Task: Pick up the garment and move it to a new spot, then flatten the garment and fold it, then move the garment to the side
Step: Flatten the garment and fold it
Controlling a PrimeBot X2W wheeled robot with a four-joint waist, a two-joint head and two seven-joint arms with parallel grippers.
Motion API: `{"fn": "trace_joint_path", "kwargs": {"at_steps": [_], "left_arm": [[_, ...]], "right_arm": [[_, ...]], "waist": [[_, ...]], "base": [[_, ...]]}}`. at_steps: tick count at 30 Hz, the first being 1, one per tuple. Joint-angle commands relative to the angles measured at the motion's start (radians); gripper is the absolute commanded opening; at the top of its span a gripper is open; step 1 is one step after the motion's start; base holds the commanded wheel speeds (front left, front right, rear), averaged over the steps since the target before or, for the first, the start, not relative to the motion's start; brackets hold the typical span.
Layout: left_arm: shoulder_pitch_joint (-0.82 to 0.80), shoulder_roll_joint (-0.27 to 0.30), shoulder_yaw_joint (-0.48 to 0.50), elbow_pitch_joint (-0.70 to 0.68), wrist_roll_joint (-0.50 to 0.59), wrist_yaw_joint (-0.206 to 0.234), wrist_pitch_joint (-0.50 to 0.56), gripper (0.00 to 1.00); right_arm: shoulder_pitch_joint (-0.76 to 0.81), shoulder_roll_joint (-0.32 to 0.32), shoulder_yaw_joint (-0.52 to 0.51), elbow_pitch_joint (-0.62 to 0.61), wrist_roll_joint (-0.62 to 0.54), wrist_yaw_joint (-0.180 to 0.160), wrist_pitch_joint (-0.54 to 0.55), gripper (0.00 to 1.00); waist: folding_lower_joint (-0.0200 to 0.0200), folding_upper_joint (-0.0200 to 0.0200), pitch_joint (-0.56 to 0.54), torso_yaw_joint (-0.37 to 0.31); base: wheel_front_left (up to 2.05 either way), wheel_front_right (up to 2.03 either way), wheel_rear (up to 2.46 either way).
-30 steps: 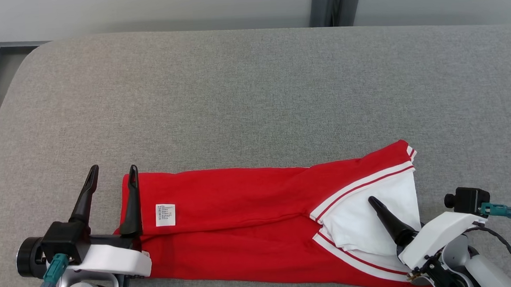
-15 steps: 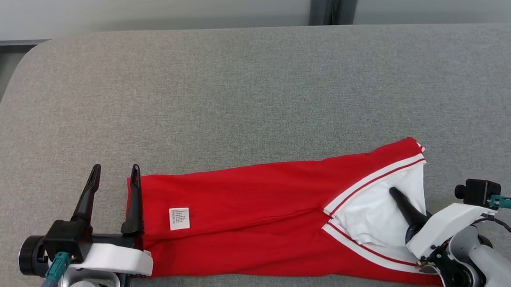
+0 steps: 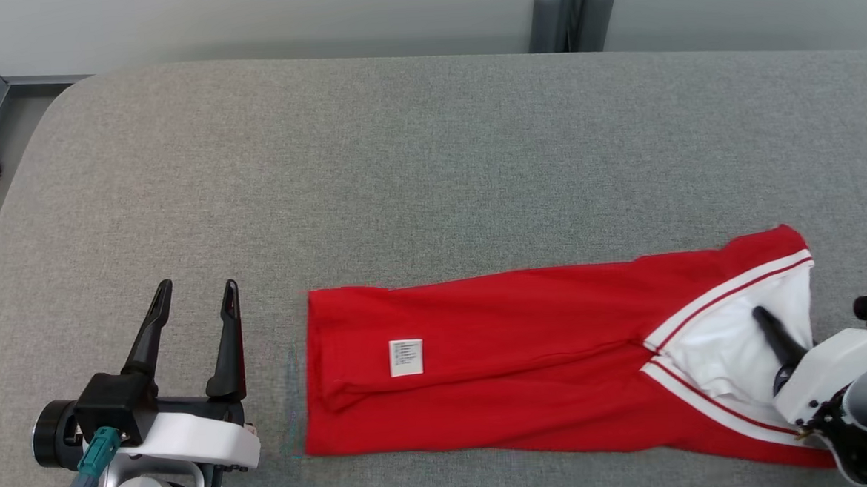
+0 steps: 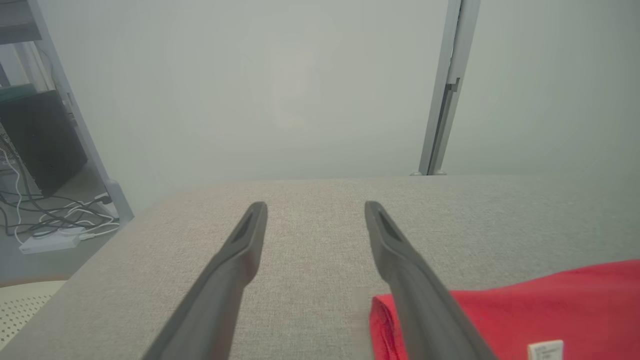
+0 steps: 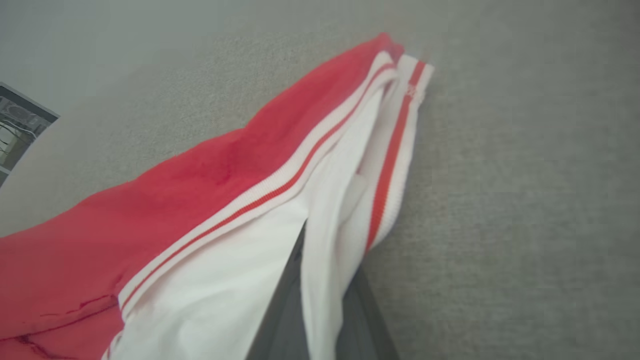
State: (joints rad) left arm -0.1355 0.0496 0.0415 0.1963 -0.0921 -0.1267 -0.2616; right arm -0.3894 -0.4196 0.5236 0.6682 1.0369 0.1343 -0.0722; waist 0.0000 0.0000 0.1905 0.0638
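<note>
On the grey table (image 3: 429, 162), a broad slab with rounded corners covered in coarse woven cloth, the red garment (image 3: 528, 357) lies stretched out along the near edge, from about the middle to the robot's right. It is folded into a long, narrow band of smooth matte knit. A soft crease runs along its length, and its left end is nearly square. At the right end the red cloth opens in a V edged with white ribbed trim (image 3: 711, 307) that carries thin red stripes, and plain white fabric shows inside the V.

The right gripper (image 3: 764, 319) sits at that open end with its dark, tapering fingers closed together on the white fabric. In the right wrist view a fold of the white cloth is pinched between the two fingers (image 5: 285, 310).

The left gripper (image 3: 196, 288) stands over bare table just off the garment's left end, clear of the cloth. Its two long fingers are spread apart with nothing between them, and in the left wrist view the grey weave shows in the gap.

A small white rectangular care label (image 3: 406, 357) lies flat on the red cloth near the left end, its print too fine to read
</note>
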Motion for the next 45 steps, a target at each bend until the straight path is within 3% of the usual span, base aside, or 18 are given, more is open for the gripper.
{"fn": "trace_joint_path", "kwargs": {"at_steps": [1,11,19,31,45], "left_arm": [[-0.001,0.003,0.001,0.0,-0.005,-0.003,-0.004,1.0],[0.013,0.003,-0.005,0.009,-0.019,0.004,-0.004,1.0],[0.023,0.003,-0.015,0.027,-0.035,0.013,-0.004,1.0],[0.044,0.003,-0.026,0.032,-0.059,0.027,-0.004,1.0],[0.056,0.003,-0.047,0.037,-0.094,0.049,-0.004,1.0]], "right_arm": [[-0.014,-0.031,-0.005,0.018,-0.011,-0.006,-0.006,0.0],[-0.068,-0.124,0.0,0.123,-0.068,-0.006,0.008,0.0],[-0.101,-0.101,0.004,0.171,-0.097,-0.005,0.039,0.0],[-0.065,-0.038,-0.03,0.052,-0.092,-0.003,0.126,0.0],[0.04,0.07,-0.163,-0.193,-0.169,-0.003,0.293,0.0]], "waist": [[0.0,0.0,-0.002,0.0],[0.0,0.0,-0.03,0.0],[0.0,0.0,-0.056,-0.002],[0.0,0.0,-0.093,-0.024],[0.0,0.0,-0.122,-0.043]], "base": [[0.0,0.0,0.0],[0.0,0.0,0.0],[0.0,0.0,0.0],[0.0,0.0,0.0],[0.0,0.0,0.0]]}}
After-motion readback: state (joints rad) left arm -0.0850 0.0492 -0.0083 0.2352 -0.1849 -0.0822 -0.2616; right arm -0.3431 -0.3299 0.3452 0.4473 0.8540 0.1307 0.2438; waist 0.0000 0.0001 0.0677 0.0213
